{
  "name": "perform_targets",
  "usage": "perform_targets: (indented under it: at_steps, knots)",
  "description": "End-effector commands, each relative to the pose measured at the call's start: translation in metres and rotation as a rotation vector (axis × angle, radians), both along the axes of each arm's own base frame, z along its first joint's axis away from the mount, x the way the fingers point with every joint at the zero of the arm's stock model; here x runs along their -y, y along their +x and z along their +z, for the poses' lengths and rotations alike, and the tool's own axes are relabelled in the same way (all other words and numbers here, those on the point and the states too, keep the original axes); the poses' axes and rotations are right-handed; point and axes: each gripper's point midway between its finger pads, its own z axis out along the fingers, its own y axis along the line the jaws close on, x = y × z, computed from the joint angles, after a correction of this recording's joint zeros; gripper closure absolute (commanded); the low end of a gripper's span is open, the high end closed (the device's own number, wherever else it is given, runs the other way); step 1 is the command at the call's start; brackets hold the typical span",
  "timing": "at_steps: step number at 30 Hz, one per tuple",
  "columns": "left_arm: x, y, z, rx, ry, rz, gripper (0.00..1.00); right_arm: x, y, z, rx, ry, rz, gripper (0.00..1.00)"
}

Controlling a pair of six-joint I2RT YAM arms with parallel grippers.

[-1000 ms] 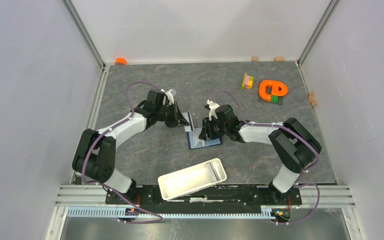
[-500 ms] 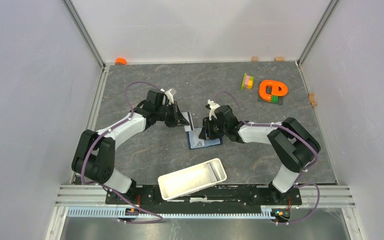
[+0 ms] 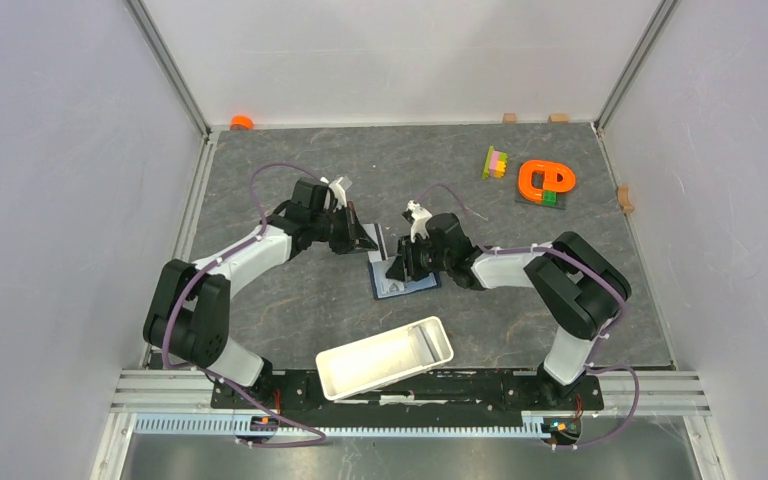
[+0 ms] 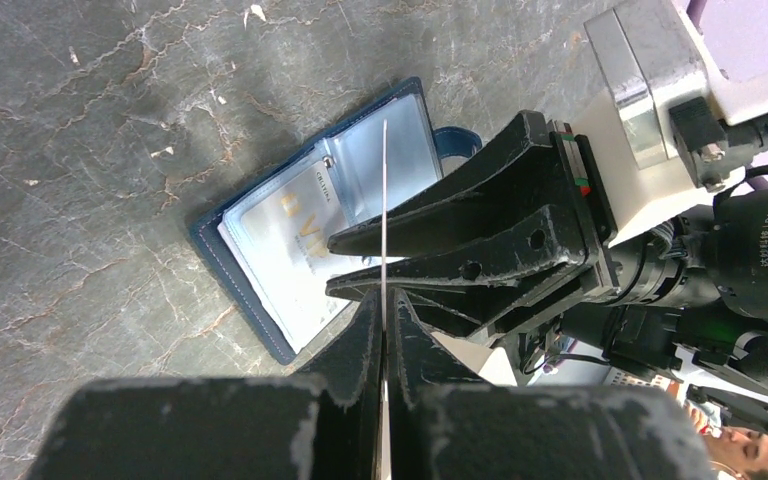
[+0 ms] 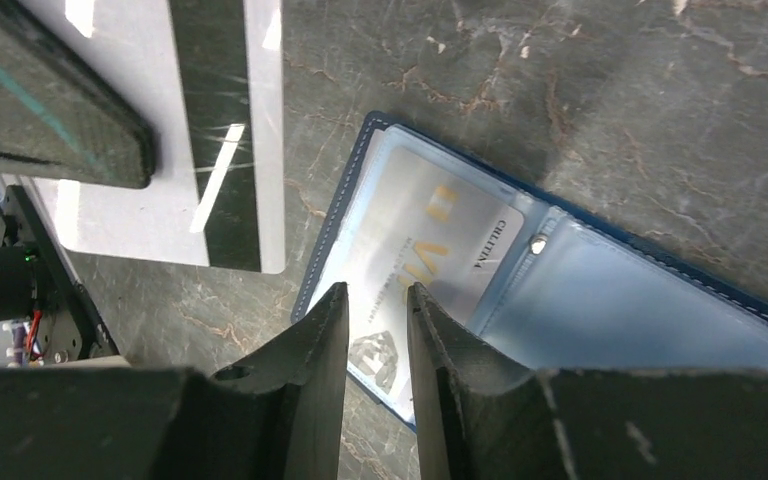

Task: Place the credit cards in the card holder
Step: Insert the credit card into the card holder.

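Note:
The card holder lies open on the grey table; it is navy outside and light blue inside. One whitish credit card sits in its left sleeve. My left gripper is shut on a second credit card, held on edge just above the holder's far-left corner. The right wrist view shows that card's white back and black stripe. My right gripper is empty with its jaws a narrow gap apart, low over the holder's left page.
A long white tray lies near the front edge. An orange ring toy and stacked coloured blocks sit at the back right. An orange cap is in the back left corner. The two grippers are close together.
My right gripper has moved a little to the left over the open card holder. The left gripper and its card have stayed put.

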Motion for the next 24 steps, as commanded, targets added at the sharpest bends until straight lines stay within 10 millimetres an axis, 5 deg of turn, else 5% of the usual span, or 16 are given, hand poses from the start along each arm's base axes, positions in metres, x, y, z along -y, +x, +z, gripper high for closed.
perform_targets:
  at_steps: [1, 8, 16, 24]
  knots:
    - [0.001, 0.004, 0.017, 0.043, -0.031, 0.016, 0.98, -0.009, -0.002, 0.016, 0.047, 0.064, 0.044, 0.67]
    - [-0.006, 0.007, 0.023, 0.091, -0.005, 0.042, 0.98, 0.026, 0.007, 0.040, 0.171, -0.088, -0.002, 0.51]
    - [-0.001, 0.002, 0.018, 0.068, -0.008, 0.025, 0.98, 0.100, 0.030, 0.021, 0.217, -0.421, -0.163, 0.24]
    - [0.011, -0.006, 0.007, 0.034, 0.000, -0.015, 0.98, 0.091, 0.024, -0.001, 0.145, -0.426, -0.098, 0.23]
